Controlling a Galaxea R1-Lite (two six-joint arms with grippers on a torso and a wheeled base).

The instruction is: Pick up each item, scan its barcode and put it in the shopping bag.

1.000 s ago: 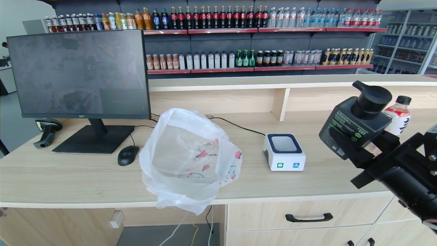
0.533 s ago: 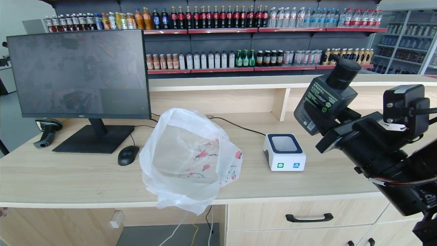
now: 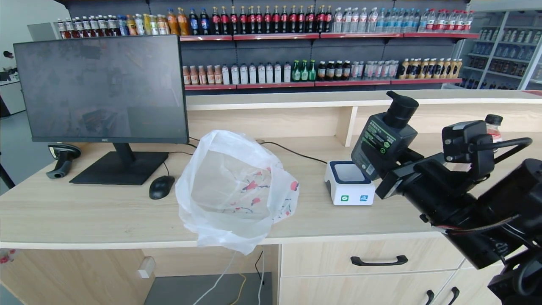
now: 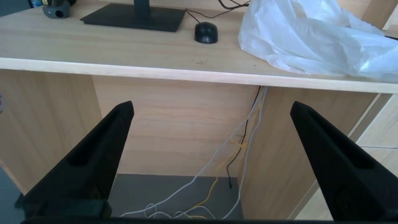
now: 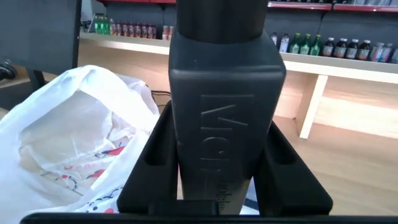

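A dark grey pump bottle (image 3: 383, 140) hangs tilted in the air, with my right gripper (image 3: 398, 171) shut on its lower body. In the head view it sits just above the right side of the white barcode scanner box (image 3: 349, 186), its printed label turned toward the scanner. In the right wrist view the bottle (image 5: 227, 118) stands clamped in the right gripper (image 5: 221, 146). The white shopping bag (image 3: 237, 186) gapes open on the counter left of the scanner, also seen as the bag (image 5: 74, 143) and the bag (image 4: 311, 31). My left gripper (image 4: 211, 112) is open, low in front of the counter.
A second bottle (image 3: 493, 127) with a black cap stands at the counter's back right. On the left are a monitor (image 3: 101, 89), a mouse (image 3: 161, 187) and a handheld scanner (image 3: 63, 159). Cables hang under the counter edge (image 4: 155, 65). Drawers with a black handle (image 3: 378, 260) are below.
My right arm carried the bottle up and left, then down toward the scanner. The head camera shifted slightly. The bag and scanner stayed put.
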